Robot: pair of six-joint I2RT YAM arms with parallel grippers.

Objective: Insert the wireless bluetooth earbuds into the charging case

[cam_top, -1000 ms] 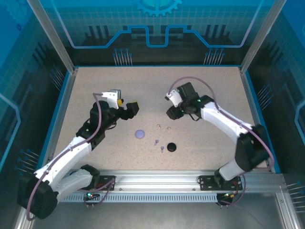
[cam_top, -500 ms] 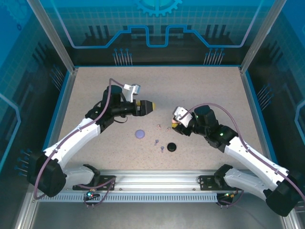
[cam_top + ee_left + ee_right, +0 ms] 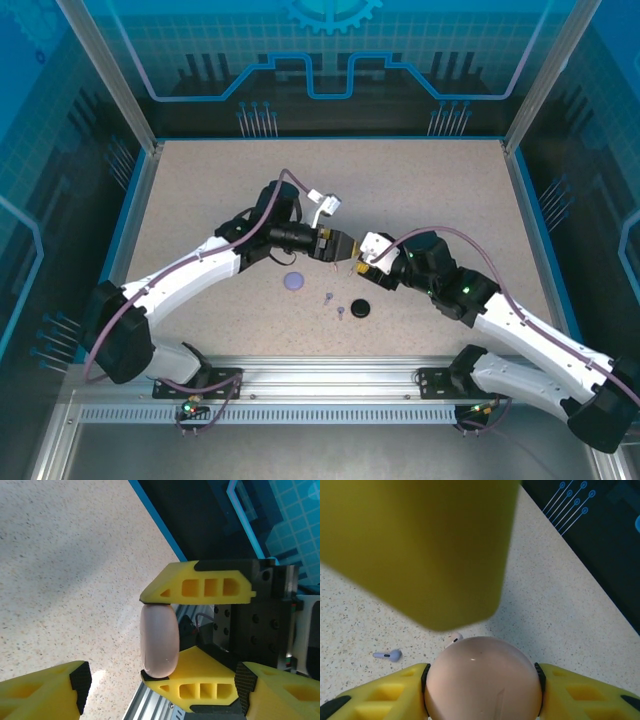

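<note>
Top external view: the left arm (image 3: pixel 190 275) is stretched from lower left toward table centre. Its left gripper (image 3: pixel 336 245) is met nose to nose by the right gripper (image 3: pixel 363 256). On the speckled table (image 3: pixel 200 190) a round purple case (image 3: pixel 293 281) is laid just below the left gripper. To its right a lilac earbud (image 3: pixel 327 297) and a second lilac earbud (image 3: pixel 341 312) are laid loose on the table, between the purple case and a round black case (image 3: pixel 359 309). The second one is near the black case. The right arm (image 3: pixel 520 325) is run in from lower right.

Left wrist view: the left gripper's own yellow fingers (image 3: pixel 45 690) are seen at the bottom corners, spread wide, gripping nothing. Between them a pink case (image 3: pixel 160 640) is seen edge-on above the table, pinched top and bottom by the right gripper's two fingers.

Right wrist view: one lilac earbud is seen at left on the table. The pink case is clamped at frame bottom between the right gripper's fingers (image 3: pixel 380 690). A pink earbud (image 3: pixel 453 639) is laid on the table just behind the case; contact cannot be told. A blurred yellow finger of the left gripper is hung across the top.
</note>
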